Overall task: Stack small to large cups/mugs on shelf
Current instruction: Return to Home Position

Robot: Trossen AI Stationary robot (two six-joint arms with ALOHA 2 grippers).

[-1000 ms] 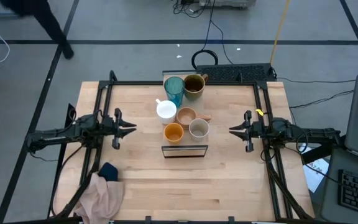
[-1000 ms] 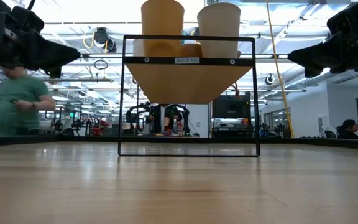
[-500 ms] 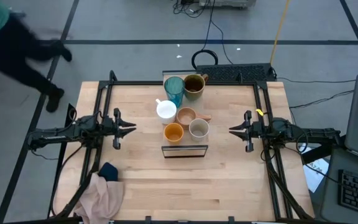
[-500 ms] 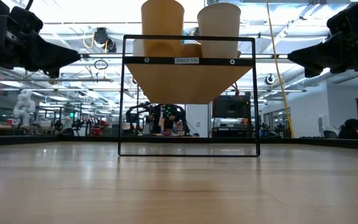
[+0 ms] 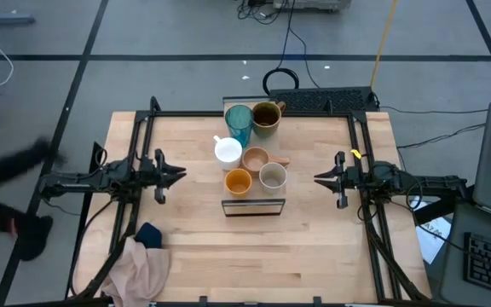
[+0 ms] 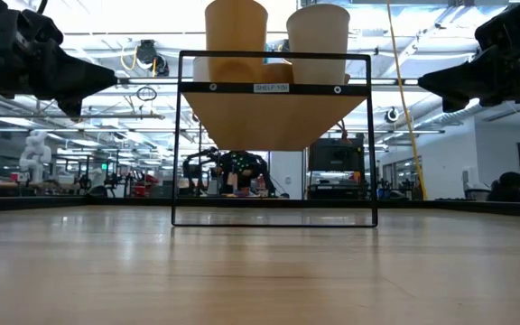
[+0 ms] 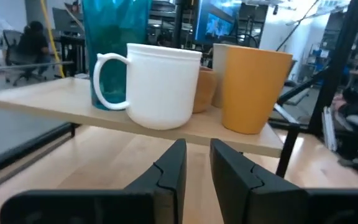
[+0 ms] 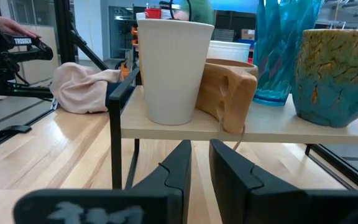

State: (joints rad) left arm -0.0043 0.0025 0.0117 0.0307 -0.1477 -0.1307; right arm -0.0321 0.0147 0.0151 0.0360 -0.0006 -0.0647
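Shelf (image 5: 253,203) top is packed with cups (six, clustered tight), no gap between them; bare table (image 5: 314,247) open on both flanks.

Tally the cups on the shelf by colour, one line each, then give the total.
Teal: 1, the tall tumbler
Dark olive-brown: 1, the mug
White: 1, the white mug
Tan wood: 1, the handled cup
Orange: 1, the orange cup
Beige: 1, the beige cup
Total: 6 cups on the shelf
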